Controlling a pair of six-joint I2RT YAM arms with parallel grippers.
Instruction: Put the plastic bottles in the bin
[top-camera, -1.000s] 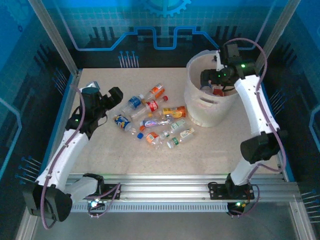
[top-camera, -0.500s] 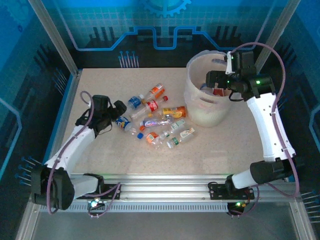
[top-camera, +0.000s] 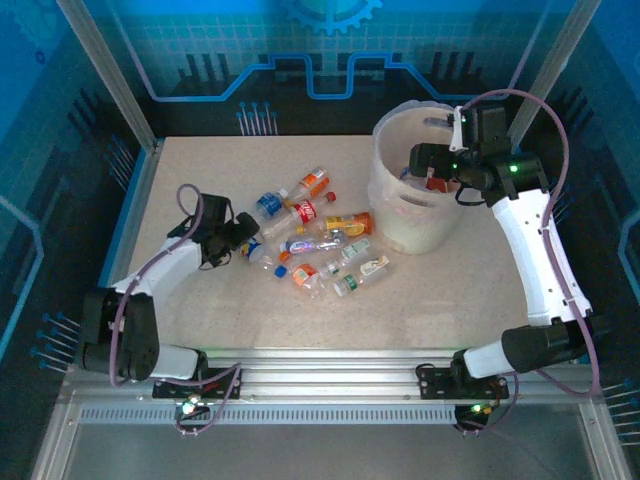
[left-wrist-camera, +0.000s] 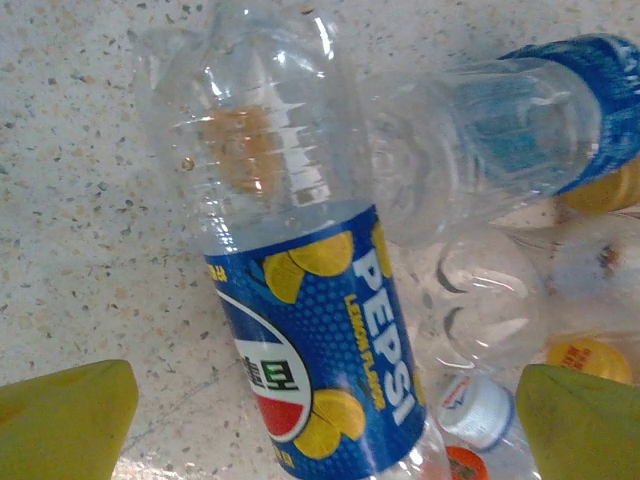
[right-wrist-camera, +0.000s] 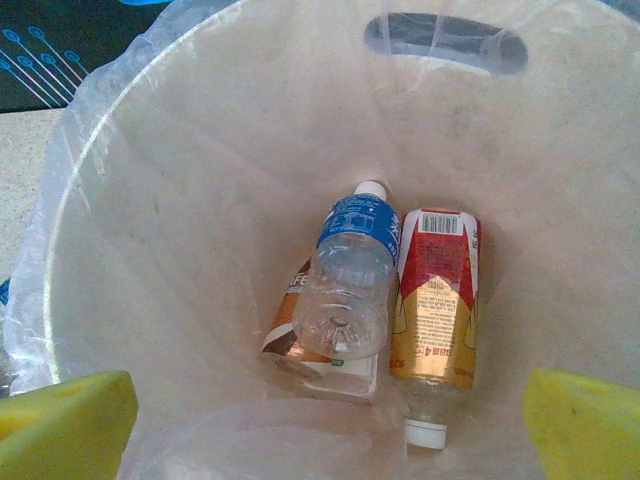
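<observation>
Several plastic bottles (top-camera: 315, 245) lie scattered mid-table. The leftmost one, a clear bottle with a blue Pepsi label (left-wrist-camera: 320, 350), lies on its side between the yellow fingertips (left-wrist-camera: 65, 420) of my left gripper (left-wrist-camera: 325, 430), which is open and low over it (top-camera: 238, 238). The bin (top-camera: 415, 215) stands at the back right. My right gripper (top-camera: 425, 160) hangs open above its mouth, with nothing between its fingers (right-wrist-camera: 325, 430). On the bin's bottom lie a blue-labelled bottle (right-wrist-camera: 350, 270), a red and gold one (right-wrist-camera: 435, 310) and a brown and white one (right-wrist-camera: 300, 335).
Beside the Pepsi bottle, other clear bottles (left-wrist-camera: 500, 140) and loose-looking white and orange caps (left-wrist-camera: 475, 410) crowd its right side. Bare speckled tabletop (top-camera: 200, 180) lies to the left and behind. A metal frame rail (top-camera: 330, 365) runs along the near edge.
My left arm has dropped and reached right, bringing its open gripper down around the Pepsi bottle. The right arm has swung and raised its gripper at the bin's mouth.
</observation>
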